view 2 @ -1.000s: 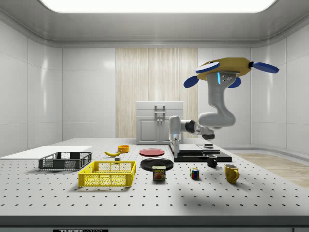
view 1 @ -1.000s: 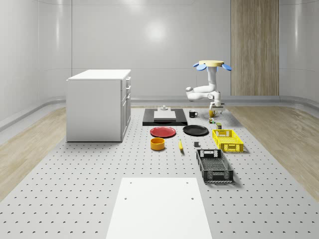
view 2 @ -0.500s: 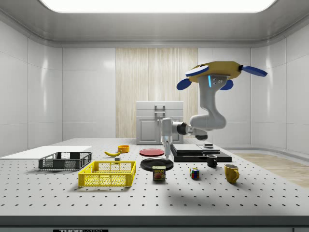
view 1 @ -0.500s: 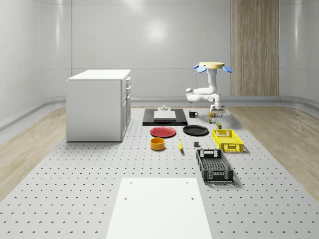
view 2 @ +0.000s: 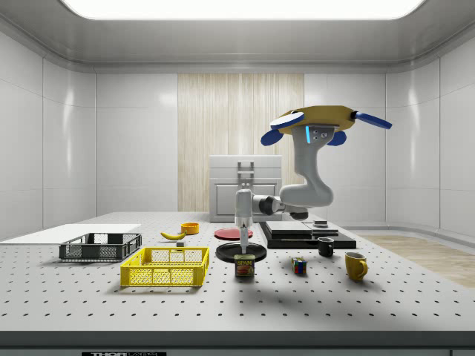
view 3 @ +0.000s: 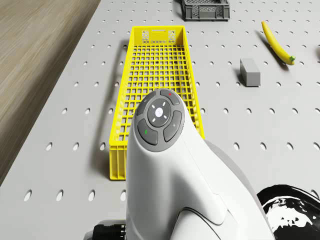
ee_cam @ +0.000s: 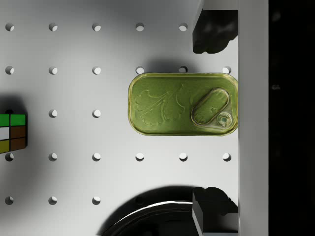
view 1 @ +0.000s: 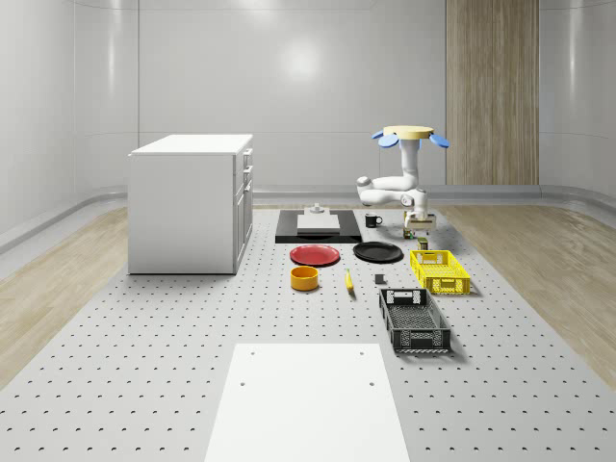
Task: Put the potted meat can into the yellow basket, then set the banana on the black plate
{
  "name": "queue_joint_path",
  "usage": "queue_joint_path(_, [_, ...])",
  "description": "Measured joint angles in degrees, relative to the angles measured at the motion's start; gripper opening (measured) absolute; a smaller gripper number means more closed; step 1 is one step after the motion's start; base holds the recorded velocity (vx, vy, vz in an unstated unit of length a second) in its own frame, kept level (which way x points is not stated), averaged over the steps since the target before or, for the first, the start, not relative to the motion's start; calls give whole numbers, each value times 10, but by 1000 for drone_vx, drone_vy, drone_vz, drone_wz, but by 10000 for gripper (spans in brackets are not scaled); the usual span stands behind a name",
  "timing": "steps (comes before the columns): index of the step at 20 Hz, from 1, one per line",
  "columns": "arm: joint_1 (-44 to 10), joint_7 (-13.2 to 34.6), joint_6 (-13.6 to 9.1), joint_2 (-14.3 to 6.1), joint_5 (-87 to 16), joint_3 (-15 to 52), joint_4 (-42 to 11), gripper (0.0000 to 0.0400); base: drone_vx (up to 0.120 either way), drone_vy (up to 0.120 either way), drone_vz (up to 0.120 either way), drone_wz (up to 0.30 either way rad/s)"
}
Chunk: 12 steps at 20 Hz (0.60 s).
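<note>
While the potted meat can [ee_cam: 183, 103] stands on the counter [view 2: 371, 297] between the yellow basket [view 2: 165, 266] and the small colour cube [view 2: 298, 265], just in front of the black plate [view 2: 239, 251], the end effector [view 2: 243, 246] hangs straight above it, apart from the lid. In the wrist view the can's long axis runs across the line joining the two fingertips [ee_cam: 211, 29], so the fingers — spread wide, one beyond each long side — would close over the narrow width; the can sits a little off-centre between them, toward the upper finger. My judgement: a plain vertical descent is what the grasp now calls for, with little or no turning of the wrist.

From the drone [view 2: 324, 119], hovering above and toward the side view's right of the can, the arm drops, bends at the elbow and reaches sideways, its last link pointing straight down. The banana [view 2: 173, 235] lies well apart, beyond the basket.
</note>
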Motion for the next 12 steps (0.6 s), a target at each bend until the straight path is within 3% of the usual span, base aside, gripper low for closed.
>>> queue_joint_path(5, [-2,2,8,-8,4,2,0,400,0,48,-8,0])
queue_joint_path(9, [-3,3,13,-14,6,3,1,400,0,0,-120,0])
queue_joint_path(10, [-4,3,15,-16,7,3,1,400,0,-120,-120,0])
queue_joint_path(12, [-5,4,18,-19,8,4,1,400,0,0,-20,0])
